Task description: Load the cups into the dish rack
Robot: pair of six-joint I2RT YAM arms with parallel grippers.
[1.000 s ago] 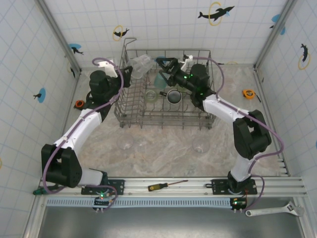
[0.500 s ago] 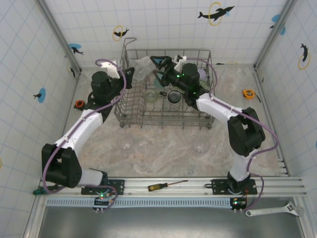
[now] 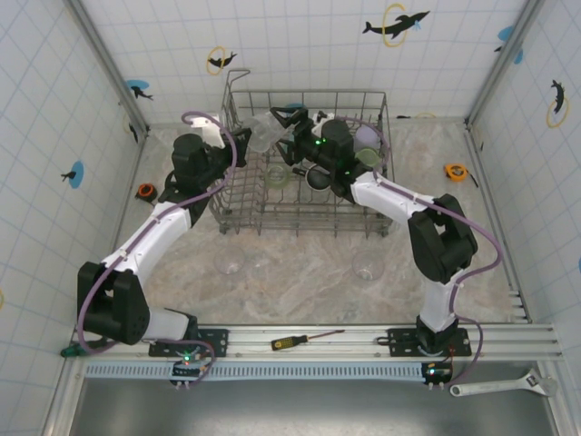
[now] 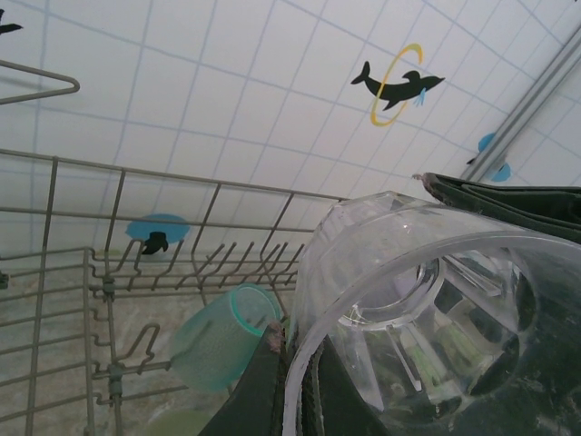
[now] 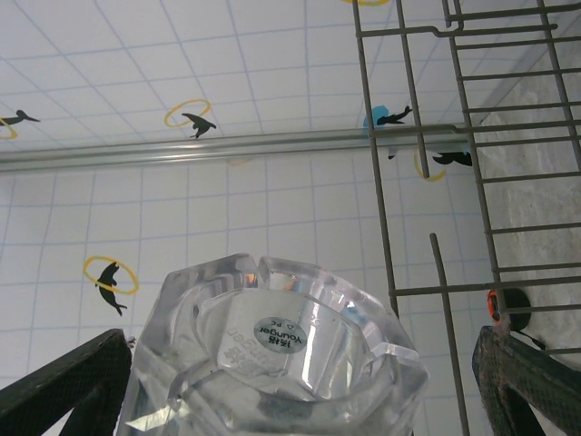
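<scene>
1. The left gripper (image 3: 249, 135) is clamped on the rim of one clear glass (image 4: 408, 300), which is held on its side over the far-left part of the dish rack (image 3: 304, 211).
2. The right gripper (image 5: 304, 334) is spread wide, with one finger set to each side of that glass. Whether its fingers touch the glass cannot be told.
3. The held glass is colourless and faceted, with a thick base that carries a small round sticker.
4. Five cups are counted inside the rack:
   - one translucent teal cup (image 4: 218, 341), tilted among the tines
   - a pale green cup (image 3: 275, 174) near the middle
   - a second pale green cup (image 3: 368, 156) at the right side
   - one lavender cup (image 3: 365, 136) just behind the second pale green cup
   - one black mug (image 3: 318, 177) beside the middle green cup
5. Three clear glasses are counted on the table in front of the rack: a left glass (image 3: 231, 263), a middle glass (image 3: 261, 264) just beside it, and a right glass (image 3: 367, 266) well apart from them.
6. The rack is a grey wire basket with rows of upright tines, set at the far middle of the table (image 3: 309, 291).
7. Two orange tape measures are counted, a left tape measure (image 3: 145, 190) and a right tape measure (image 3: 454, 171), one near each side wall.
8. One screwdriver (image 3: 304, 340) and one wrench (image 3: 504, 386) lie at the near edge.
</scene>
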